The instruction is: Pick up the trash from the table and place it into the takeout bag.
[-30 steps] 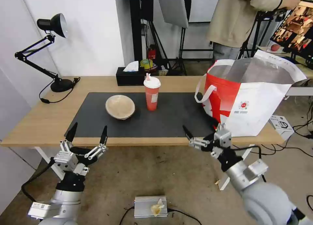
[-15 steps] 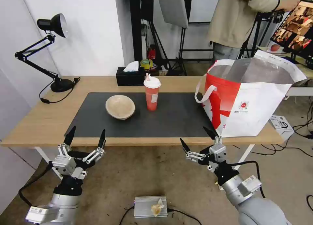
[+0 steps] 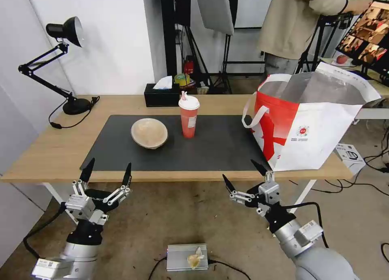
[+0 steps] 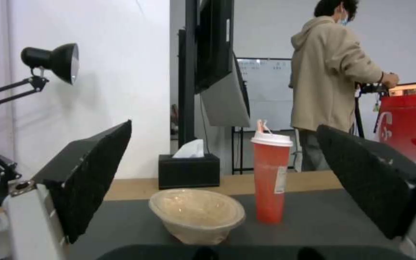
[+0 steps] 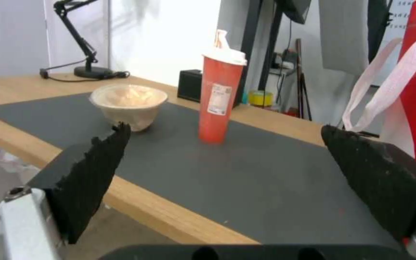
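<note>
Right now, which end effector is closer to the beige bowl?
Left. The left end effector hangs open above the table's front edge, slightly left of the beige bowl. The right end effector, also open, hangs farther away, near the takeout bag.

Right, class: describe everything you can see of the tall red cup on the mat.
The tall red cup stands upright on the dark grey mat, beside the beige bowl but apart from it. It tapers toward its base, looks like smooth plastic or coated paper, and carries a small white label on its side. A white lid closes the top, with a pale wrapped piece, perhaps a straw, poking up. Nothing but the mat touches it; both grippers are off it.
</note>
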Motion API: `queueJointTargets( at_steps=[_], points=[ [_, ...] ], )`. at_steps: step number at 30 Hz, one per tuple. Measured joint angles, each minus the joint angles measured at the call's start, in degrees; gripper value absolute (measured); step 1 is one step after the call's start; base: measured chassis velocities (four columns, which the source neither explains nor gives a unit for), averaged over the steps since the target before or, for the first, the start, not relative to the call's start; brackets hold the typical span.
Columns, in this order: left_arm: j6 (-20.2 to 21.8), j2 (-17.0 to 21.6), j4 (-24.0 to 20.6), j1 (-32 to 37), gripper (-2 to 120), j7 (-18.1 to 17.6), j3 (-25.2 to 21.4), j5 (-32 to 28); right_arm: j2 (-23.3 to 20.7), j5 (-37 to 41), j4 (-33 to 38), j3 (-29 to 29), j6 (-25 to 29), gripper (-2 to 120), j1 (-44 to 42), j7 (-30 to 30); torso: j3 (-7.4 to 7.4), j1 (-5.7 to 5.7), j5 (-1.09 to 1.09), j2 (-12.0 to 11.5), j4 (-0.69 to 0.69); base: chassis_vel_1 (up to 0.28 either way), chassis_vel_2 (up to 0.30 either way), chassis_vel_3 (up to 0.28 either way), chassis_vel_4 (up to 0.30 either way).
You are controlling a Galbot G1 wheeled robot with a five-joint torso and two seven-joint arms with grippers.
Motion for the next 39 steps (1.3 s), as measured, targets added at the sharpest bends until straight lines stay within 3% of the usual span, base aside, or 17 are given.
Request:
queueJointTargets(
  at_steps=[12, 24, 39],
  points=[
    [-1.1, -0.4, 0.1, 1.3, 100, 1.6, -1.1, -0.2, -2.1, 3.1, -3.0, -3.0, -0.1, 100, 6.3, 0.1, 0.00, 0.00, 0.00, 0.0, 0.00, 0.000, 0.000, 0.000, 0.000],
    [-1.0, -1.8, -0.6, 2.3, 100, 1.7, -2.6, -0.3, -5.7, 9.6, -12.5, -11.9, -0.6, 100, 21.8, 0.9, 0.01, 0.00, 0.00, 0.0, 0.00, 0.000, 0.000, 0.000, 0.000],
    [-1.2, -2.3, 0.6, 2.8, 100, 2.0, -4.1, -0.4, -2.9, 11.0, -21.4, -21.1, -1.0, 100, 33.2, 1.8, 0.01, 0.00, 0.00, 0.0, 0.00, 0.000, 0.000, 0.000, 0.000]
  ],
)
